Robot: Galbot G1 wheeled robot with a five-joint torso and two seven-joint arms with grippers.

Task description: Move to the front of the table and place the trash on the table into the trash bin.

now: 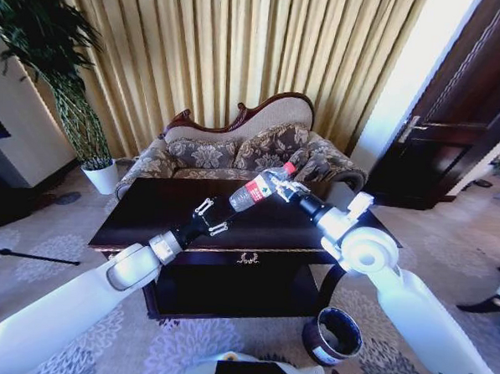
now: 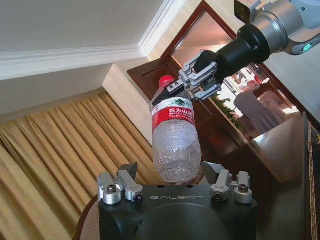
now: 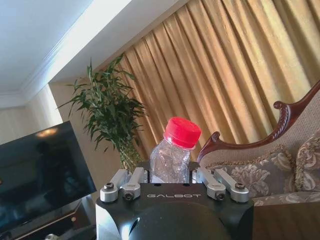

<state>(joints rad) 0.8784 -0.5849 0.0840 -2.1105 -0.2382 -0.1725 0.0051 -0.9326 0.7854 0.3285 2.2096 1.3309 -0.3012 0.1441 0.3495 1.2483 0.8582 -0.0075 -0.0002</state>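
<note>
A clear plastic bottle (image 1: 254, 190) with a red cap and a red-and-white label hangs tilted in the air above the dark brown table (image 1: 139, 219). My right gripper (image 1: 288, 189) is shut on its neck just below the cap (image 3: 182, 132). My left gripper (image 1: 213, 217) sits around the bottle's base with its fingers (image 2: 131, 172) spread apart, leaving a gap on one side. The left wrist view shows the bottle (image 2: 175, 145) rising from between them up to the right gripper (image 2: 175, 91). The trash bin (image 1: 334, 335), dark and round with a shiny rim, stands on the carpet by the table's front right corner.
A floral sofa (image 1: 235, 153) with a carved wood frame stands behind the table before gold curtains. A potted plant in a white pot (image 1: 102, 178) is at the back left, and a dark door (image 1: 455, 122) at the right. Patterned carpet lies around the table.
</note>
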